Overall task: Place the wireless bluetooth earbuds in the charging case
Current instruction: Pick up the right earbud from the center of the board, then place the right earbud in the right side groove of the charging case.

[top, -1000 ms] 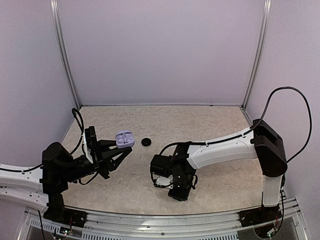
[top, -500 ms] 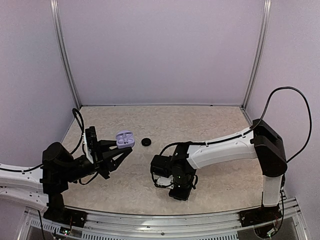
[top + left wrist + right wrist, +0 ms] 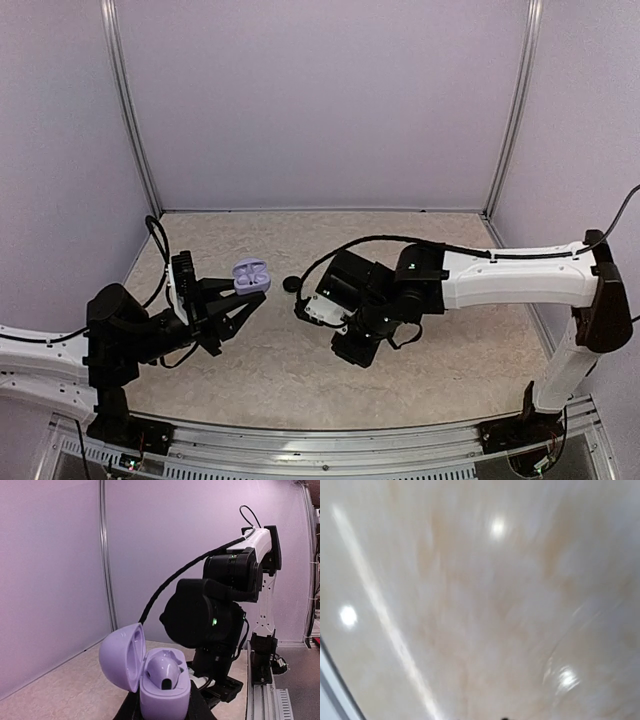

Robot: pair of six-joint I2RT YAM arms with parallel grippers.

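Observation:
The charging case (image 3: 250, 275) is a pale-lavender clamshell, open, held up off the table by my left gripper (image 3: 247, 293), whose fingers are shut on its base. In the left wrist view the case (image 3: 121, 657) has its lid swung left, and one earbud (image 3: 163, 668) sits in a hollow of the base. The second earbud is not in view. My right gripper (image 3: 354, 350) hangs over the table right of the case, pointing down. Its wrist view is a blur of tabletop with no fingers showing, so though it is shut I cannot tell whether it holds anything.
A small black round disc (image 3: 292, 284) lies on the table between the case and the right wrist. The right arm's black wrist body (image 3: 202, 612) is to the right of the case. Enclosure walls and posts (image 3: 130, 140) ring the table.
The right arm has straightened and swung up and left, bringing its wrist nearer the disc and the case. The left gripper and case have stayed put.

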